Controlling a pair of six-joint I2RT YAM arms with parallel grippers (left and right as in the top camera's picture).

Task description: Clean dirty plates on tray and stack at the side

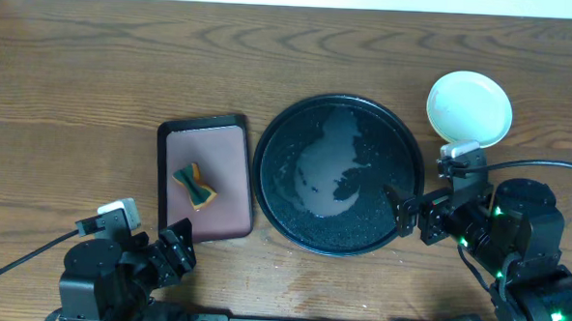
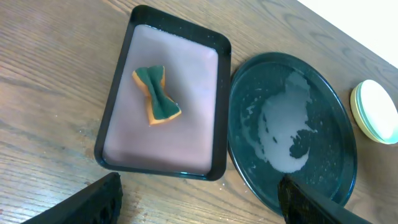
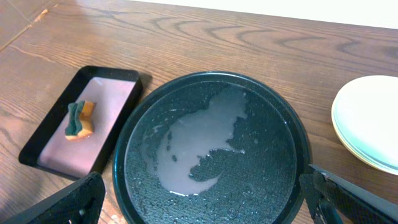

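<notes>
The round black tray (image 1: 383,145) sits mid-table with no plate on it, only a milky puddle (image 1: 329,167) on its wet surface. The plates (image 1: 469,108) are stacked on the wood at the tray's far right; they also show at the right edge of both wrist views (image 2: 375,111) (image 3: 370,118). My left gripper (image 1: 171,252) stands open at the near left, over bare wood just short of the maroon tray; nothing lies between its fingers (image 2: 93,202). Open as well, my right gripper (image 1: 403,212) hovers at the black tray's (image 3: 273,143) near right rim, empty.
A rectangular maroon tray (image 1: 224,143) with a black rim lies left of the black tray (image 2: 329,118). A green and orange sponge (image 1: 196,185) rests on it, seen too in the wrist views (image 2: 157,95) (image 3: 81,118). Cables run from both arms out to the sides.
</notes>
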